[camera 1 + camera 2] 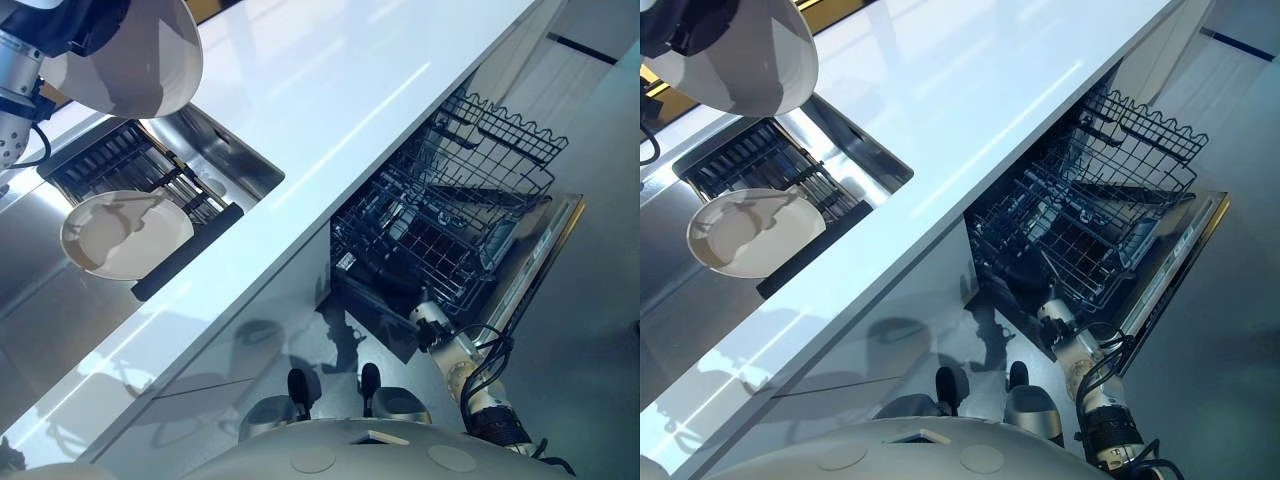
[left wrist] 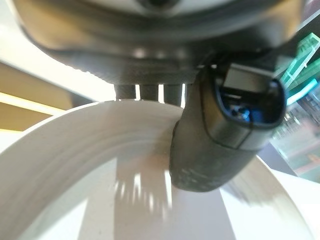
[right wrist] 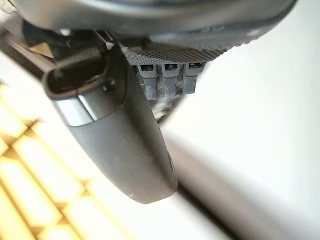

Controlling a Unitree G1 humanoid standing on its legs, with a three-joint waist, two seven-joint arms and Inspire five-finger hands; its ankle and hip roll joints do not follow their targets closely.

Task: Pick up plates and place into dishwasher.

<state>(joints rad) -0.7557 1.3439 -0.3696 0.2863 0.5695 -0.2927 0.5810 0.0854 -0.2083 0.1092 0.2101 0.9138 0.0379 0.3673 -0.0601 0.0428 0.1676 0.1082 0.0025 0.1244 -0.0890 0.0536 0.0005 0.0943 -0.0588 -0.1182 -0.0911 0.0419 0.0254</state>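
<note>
Held at the upper left of the head views: a round cream plate [image 1: 130, 60], tilted, raised above the steel sink area, its upper edge cut off by the frame. Gripped by the dark left hand [image 2: 220, 125], thumb pressed over the plate's face and fingers curled behind the rim in the left wrist view; only a dark corner of that hand visible at the top left of the head views, the rest cut off.

Lower on the left side, a second round cream plate [image 1: 127, 234], lying flat on the black slatted drying rack [image 1: 120, 165] set over the stainless steel sink [image 1: 235, 160]; part of the rack hidden beneath the plate.

Running diagonally across the frame, a glossy white countertop [image 1: 330, 90]. At centre right, under its edge, an open dishwasher with a dark wire rack [image 1: 450, 210] pulled out over the lowered door [image 1: 535, 265]; contents of the rack hard to make out among the wires.

In the right wrist view, the dark right hand [image 3: 115, 130] before a pale blurred surface, thumb straight and fingers loosely extended, holding nothing. What lies past the fingers too blurred to tell.
</note>
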